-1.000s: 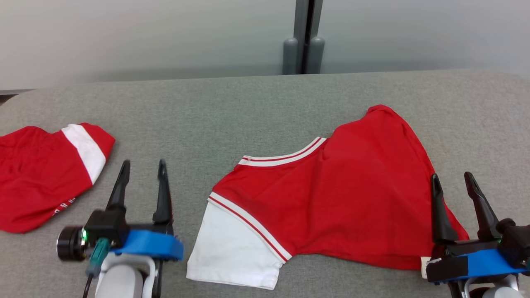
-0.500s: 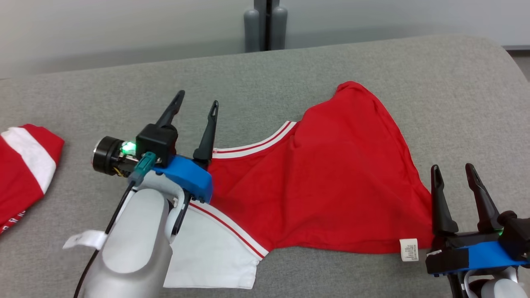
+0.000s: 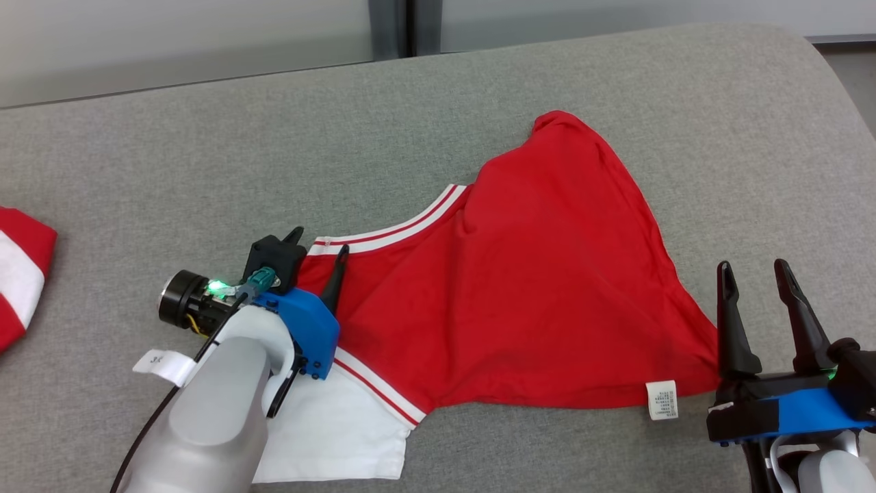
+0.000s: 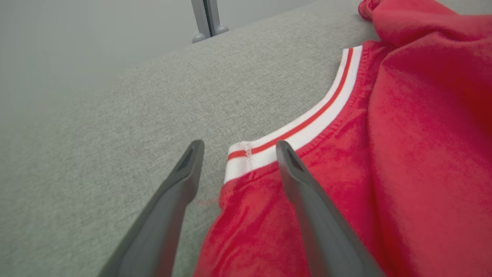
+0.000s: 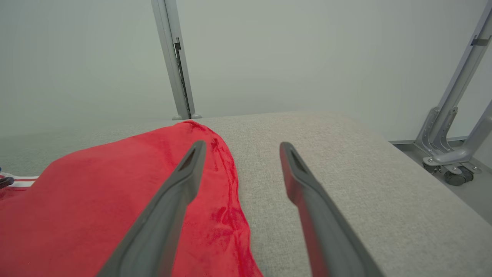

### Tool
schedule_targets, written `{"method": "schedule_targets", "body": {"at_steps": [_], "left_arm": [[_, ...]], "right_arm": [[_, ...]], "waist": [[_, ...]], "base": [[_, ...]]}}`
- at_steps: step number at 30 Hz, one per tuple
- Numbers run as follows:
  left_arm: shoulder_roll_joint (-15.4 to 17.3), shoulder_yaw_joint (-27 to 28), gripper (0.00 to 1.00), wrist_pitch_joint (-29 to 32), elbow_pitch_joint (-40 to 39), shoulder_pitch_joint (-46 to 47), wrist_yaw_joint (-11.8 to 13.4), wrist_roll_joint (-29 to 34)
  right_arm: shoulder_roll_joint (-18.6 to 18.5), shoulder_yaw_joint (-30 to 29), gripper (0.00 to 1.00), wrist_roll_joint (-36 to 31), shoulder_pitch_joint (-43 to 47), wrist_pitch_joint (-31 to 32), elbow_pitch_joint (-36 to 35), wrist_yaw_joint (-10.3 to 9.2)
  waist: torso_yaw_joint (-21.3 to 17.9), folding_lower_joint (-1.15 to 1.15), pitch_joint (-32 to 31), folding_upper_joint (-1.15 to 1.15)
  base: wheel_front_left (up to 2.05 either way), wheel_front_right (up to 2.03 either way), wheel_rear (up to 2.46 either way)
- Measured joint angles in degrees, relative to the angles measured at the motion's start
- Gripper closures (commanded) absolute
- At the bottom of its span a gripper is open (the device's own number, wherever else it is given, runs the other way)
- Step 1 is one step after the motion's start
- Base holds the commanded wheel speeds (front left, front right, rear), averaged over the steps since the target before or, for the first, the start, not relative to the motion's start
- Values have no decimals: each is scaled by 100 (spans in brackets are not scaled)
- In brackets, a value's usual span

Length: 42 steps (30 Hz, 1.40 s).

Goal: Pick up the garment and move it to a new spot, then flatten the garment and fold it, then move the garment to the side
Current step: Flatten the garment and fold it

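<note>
Lying partly spread on the grey tabletop [image 3: 205, 171], the red garment [image 3: 534, 294] runs from its white sleeve [image 3: 342, 438] at the near left to a bunched peak at the far right.

1. Left fingers [image 3: 335, 274]: spread apart, gripping nothing. In the left wrist view the fingers [image 4: 303, 192] straddle the end of the striped collar trim [image 4: 307, 127]. One finger stands over bare tabletop, the other over red cloth just in front of the trim. Whether the tips touch the cloth or the tabletop cannot be told.

2. Right fingers [image 3: 732, 322]: spread apart, holding nothing, just beside the garment's near right corner and its white care label [image 3: 662, 400]. In the right wrist view one of the fingers [image 5: 180, 181] overlaps the garment's edge and the other stands over bare tabletop.

3. Limits of view:
- The left forearm [image 3: 205, 424] covers part of the white sleeve.
- The camera housing hides most of the outer left finger in the head view.
- The print on the care label is too small to read.
- A second red and white garment [image 3: 17, 274] is cut off by the left edge of the head view.
</note>
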<state>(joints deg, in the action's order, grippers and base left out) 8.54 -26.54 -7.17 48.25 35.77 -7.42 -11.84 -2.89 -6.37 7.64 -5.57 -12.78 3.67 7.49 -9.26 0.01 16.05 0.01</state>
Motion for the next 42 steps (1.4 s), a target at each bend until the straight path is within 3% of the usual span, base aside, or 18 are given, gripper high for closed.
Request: {"method": "schedule_targets", "body": {"at_steps": [6, 7, 8, 14, 22, 26, 28, 29, 42], "left_arm": [[9, -245, 0, 157, 608, 219, 0, -215], [-1, -313, 54, 174, 676, 260, 0, -263], [-7, -369, 100, 183, 723, 308, 0, -324], [93, -354, 100, -143, 971, 616, 11, -571], [396, 209, 100, -714, 1135, 1098, 501, -855], [413, 327, 100, -764, 1200, 1095, 537, -940], [413, 333, 50, -767, 1207, 1042, 561, -939], [411, 335, 0, -773, 1185, 1009, 581, -934], [324, 1209, 0, -782, -1432, -667, 967, -609]], "right_arm": [[0, -29, 0, 7, -9, -14, 56, 0], [0, -38, 0, 8, -9, -15, 59, 0], [0, -46, 0, 10, -9, -15, 60, -1], [0, -137, 0, 24, -13, -18, 74, 0], [-9, -208, 0, 12, -108, -18, 125, 0], [-24, -248, 0, 9, -108, -43, 140, 0], [-24, -248, 0, -2, -106, -48, 159, 0], [-24, -248, 0, -2, -105, -49, 168, 0], [-15, -180, 0, -12, 11, -55, 240, -1]], "waist": [[-86, 0, 73, 0], [-95, 0, 84, 0], [-100, -1, 92, 0], [-65, -1, 136, 0], [-26, 0, 134, 0], [-29, -1, 124, 0], [-24, 0, 119, 0], [-15, 0, 115, 0], [312, -1, -384, 0]], "base": [[0, 0, 0], [0, 0, 0], [0, 0, 0], [0, 0, 0], [0, 0, 0], [0, 0, 0], [0, 0, 0], [0, 0, 0], [0, 0, 0]]}}
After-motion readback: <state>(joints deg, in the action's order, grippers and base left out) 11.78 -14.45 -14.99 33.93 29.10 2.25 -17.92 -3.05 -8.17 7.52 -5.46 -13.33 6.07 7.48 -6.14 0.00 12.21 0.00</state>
